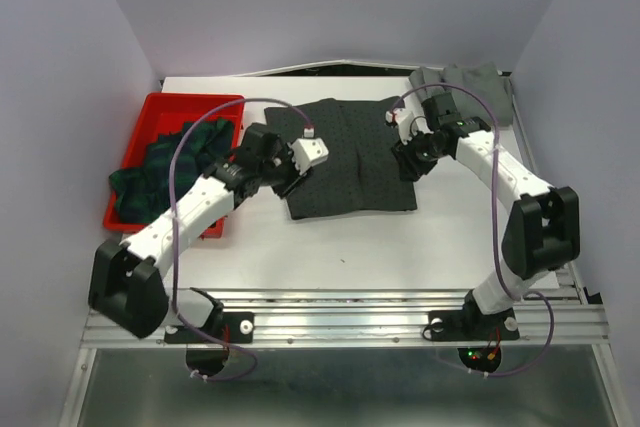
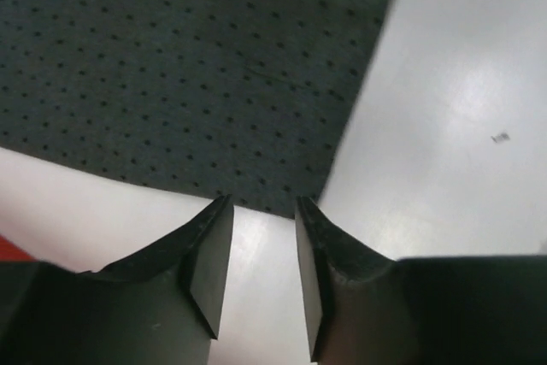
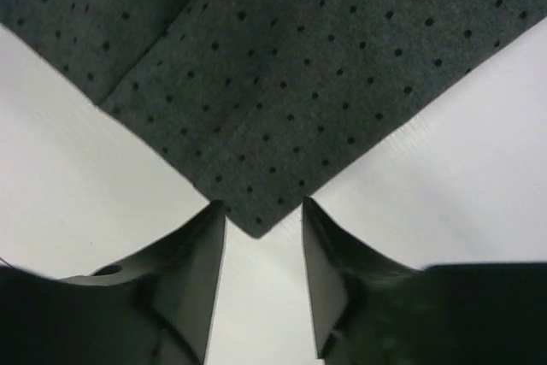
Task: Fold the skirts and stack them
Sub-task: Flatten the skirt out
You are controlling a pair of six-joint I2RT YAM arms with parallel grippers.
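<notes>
The dotted charcoal skirt [image 1: 350,162] lies mid-table. The left gripper [image 2: 263,201] and right gripper [image 3: 263,204] stand open, empty, at its corners (plaid skirt [image 1: 160,172] in red tray [image 1: 190,105], grey skirt [image 1: 470,82] far right).

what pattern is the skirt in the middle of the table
Dark charcoal skirt with fine black dots, clearest in the right wrist view.

Bare white tabletop [image 1: 340,247] lies open in front of the flat dotted charcoal skirt [image 1: 350,162]; a red plastic tray [image 1: 165,117] crowds the left edge.
</notes>
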